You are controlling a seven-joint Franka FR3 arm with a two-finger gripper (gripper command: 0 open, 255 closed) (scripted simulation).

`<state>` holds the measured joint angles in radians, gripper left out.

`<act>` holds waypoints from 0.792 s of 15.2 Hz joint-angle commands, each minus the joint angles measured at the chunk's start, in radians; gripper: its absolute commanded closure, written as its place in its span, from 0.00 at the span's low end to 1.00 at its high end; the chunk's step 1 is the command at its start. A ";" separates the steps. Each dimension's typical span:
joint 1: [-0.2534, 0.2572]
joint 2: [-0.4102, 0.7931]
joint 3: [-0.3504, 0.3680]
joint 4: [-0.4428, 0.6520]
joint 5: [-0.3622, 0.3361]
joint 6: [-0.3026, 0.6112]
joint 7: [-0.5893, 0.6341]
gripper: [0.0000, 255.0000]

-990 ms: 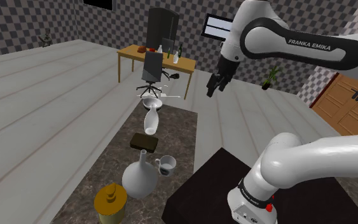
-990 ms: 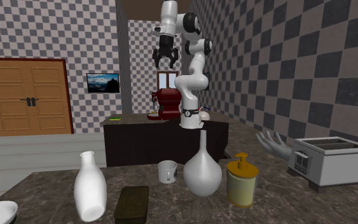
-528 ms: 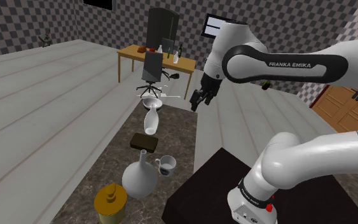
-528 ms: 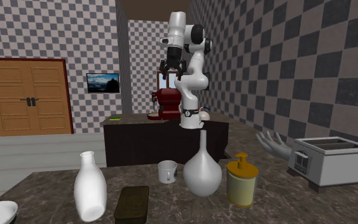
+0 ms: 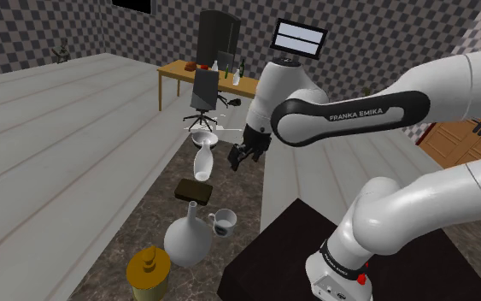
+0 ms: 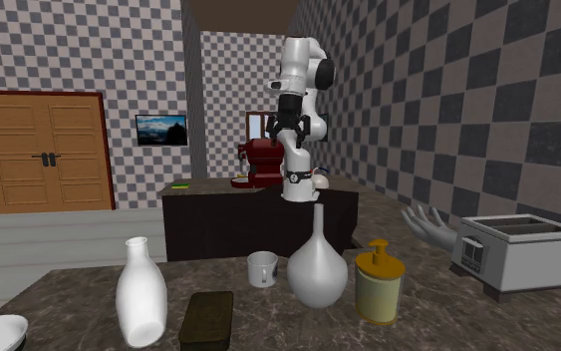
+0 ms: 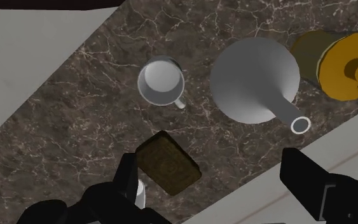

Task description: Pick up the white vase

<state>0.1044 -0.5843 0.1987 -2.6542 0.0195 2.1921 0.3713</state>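
Note:
The white vase is bottle-shaped and stands upright on the dark marble counter, between a white bowl and a dark brown box. In the second exterior view the white vase is at the lower left. My gripper hangs open in the air to the shoulder view's right of the vase, well apart from it and well above its top. From the far side the gripper shows high up at the back. In the wrist view the gripper has its fingers wide apart, and the vase peeks out beside one finger.
On the counter stand a white bowl, a dark brown box, a white cup, a grey long-necked flask and a yellow dispenser. A toaster and a grey hand figure are at the second exterior view's right.
The arm has swung down and toward the shoulder view's left, bringing the gripper from high over the floor nearer to the counter, still well short of the white vase. The fingers stay open.

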 commanded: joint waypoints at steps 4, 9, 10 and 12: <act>0.002 0.167 0.092 -0.001 0.000 0.182 0.129 0.00; -0.026 0.361 0.192 0.047 -0.071 0.334 0.296 0.00; -0.035 0.403 0.212 0.062 -0.099 0.360 0.337 0.00; -0.052 0.490 0.247 0.097 -0.172 0.407 0.432 0.00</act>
<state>0.0629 -0.1452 0.4257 -2.5781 -0.1118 2.5703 0.7487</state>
